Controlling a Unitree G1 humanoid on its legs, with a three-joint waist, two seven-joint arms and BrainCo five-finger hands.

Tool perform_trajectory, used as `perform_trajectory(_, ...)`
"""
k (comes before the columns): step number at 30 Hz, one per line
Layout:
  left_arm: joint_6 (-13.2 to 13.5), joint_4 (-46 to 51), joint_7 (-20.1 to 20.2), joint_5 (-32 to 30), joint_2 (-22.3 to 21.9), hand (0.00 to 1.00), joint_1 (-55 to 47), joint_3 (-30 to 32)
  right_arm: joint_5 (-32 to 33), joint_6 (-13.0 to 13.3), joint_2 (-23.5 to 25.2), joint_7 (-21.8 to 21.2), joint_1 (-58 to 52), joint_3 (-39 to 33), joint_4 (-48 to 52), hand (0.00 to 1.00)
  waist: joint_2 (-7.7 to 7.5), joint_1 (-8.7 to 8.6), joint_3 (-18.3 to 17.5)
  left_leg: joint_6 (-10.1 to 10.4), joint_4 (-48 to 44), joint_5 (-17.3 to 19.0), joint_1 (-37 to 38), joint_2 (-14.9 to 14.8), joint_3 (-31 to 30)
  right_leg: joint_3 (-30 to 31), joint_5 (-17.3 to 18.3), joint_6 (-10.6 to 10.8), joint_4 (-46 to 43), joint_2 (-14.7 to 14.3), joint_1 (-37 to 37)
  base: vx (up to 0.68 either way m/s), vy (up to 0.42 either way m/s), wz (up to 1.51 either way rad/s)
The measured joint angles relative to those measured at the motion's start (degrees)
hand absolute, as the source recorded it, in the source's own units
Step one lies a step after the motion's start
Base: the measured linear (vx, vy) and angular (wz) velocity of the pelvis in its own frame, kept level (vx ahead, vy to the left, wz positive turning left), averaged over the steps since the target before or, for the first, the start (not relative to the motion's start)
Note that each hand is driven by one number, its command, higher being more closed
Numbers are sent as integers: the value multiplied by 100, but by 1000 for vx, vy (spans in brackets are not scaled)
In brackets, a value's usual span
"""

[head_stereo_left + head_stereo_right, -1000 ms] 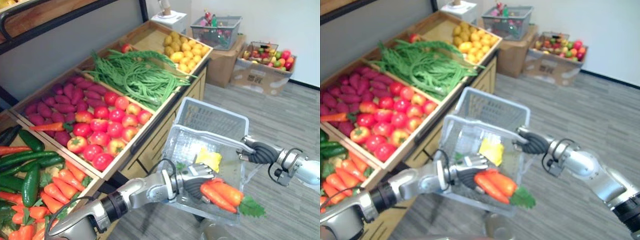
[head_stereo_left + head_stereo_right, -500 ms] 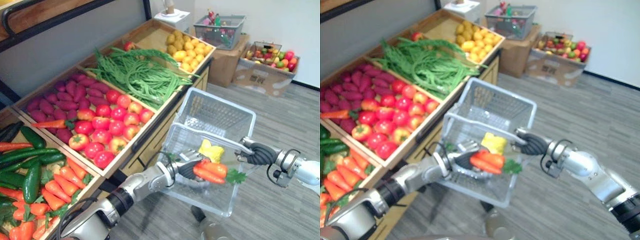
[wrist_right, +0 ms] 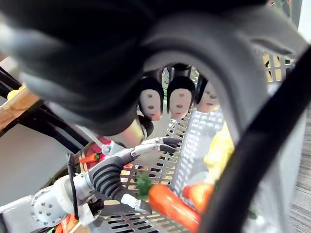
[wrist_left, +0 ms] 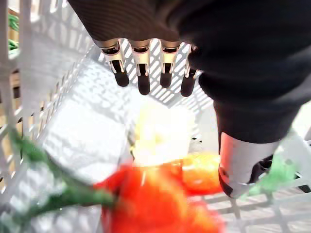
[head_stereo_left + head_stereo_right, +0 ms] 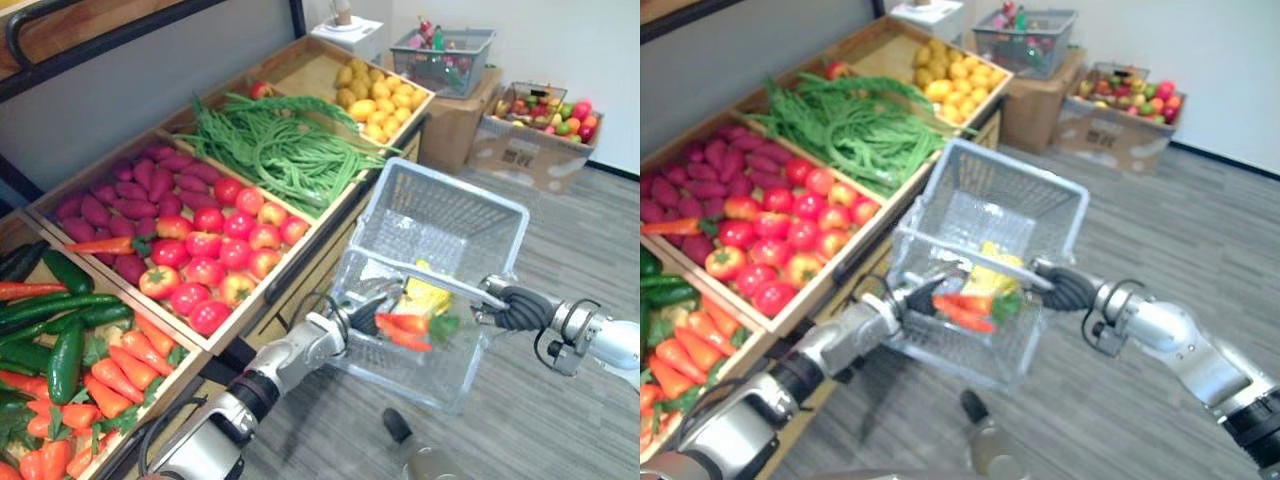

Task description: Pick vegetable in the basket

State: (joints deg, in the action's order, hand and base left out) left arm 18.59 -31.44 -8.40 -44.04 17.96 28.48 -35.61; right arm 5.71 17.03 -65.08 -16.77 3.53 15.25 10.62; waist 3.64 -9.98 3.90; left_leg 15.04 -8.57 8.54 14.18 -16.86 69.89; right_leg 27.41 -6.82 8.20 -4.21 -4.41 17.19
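In the left eye view, my right robot hand [image 5: 515, 308] is closed round the basket handle [image 5: 455, 285]. It carries the white mesh basket [image 5: 455, 215] in the air, just beside the produce stand [image 5: 270, 287]. I think it is held there so that the way from the crates is short. My left robot hand [image 5: 362, 316] reaches over the near rim into the basket. The bunch of carrots [image 5: 403, 331] is inside the basket, just in front of this hand. It is beside a yellow vegetable [image 5: 425, 296] that I cannot name exactly.

The right eye view shows the same: the carrots with their green leaves are below the handle, between my two hands.

In the left wrist view, my fingers [image 4: 143, 73] are straight and the thumb stands apart, so this hand is open and grips nothing. The carrots show blurred under the palm, and I cannot tell if they already rest on the basket floor. I judge the hand is opened low, between the walls, so that nothing falls over the rim.

In the right wrist view, my fingertips [image 3: 177, 102] are curled closed. This firm grip probably holds the basket steady for the load.
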Motion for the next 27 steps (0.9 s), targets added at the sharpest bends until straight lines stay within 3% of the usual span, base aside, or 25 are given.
perform_trajectory(8,-39,-9,112,1,-43,0,29,12,155,-61,158,-178,-174,-161,-7,100,-56,97,-4,-6,-36,16,-21,-21,-33,-35,0,0,-7,17,0,-69,-25,2)
perform_trajectory(12,-54,196,175,17,-29,0,57,63,161,-61,485,-259,-447,-430,-69,100,-119,136,-11,-15,-124,39,-109,-84,-184,-155,0,0,-7,64,-1,-70,-34,16)
perform_trajectory(19,53,1621,224,135,252,0,41,-44,61,-61,1194,-182,-1204,-1285,-523,100,-283,276,-20,-80,-274,75,-402,-206,-701,-630,1,-1,-5,277,-52,-78,-38,35)
perform_trajectory(27,492,2936,227,605,579,0,-121,-574,-1263,-135,1852,47,-1749,-1730,-954,100,-365,404,-60,-167,-381,141,-629,-213,-1312,-1207,15,-5,7,572,-245,-59,-5,37)
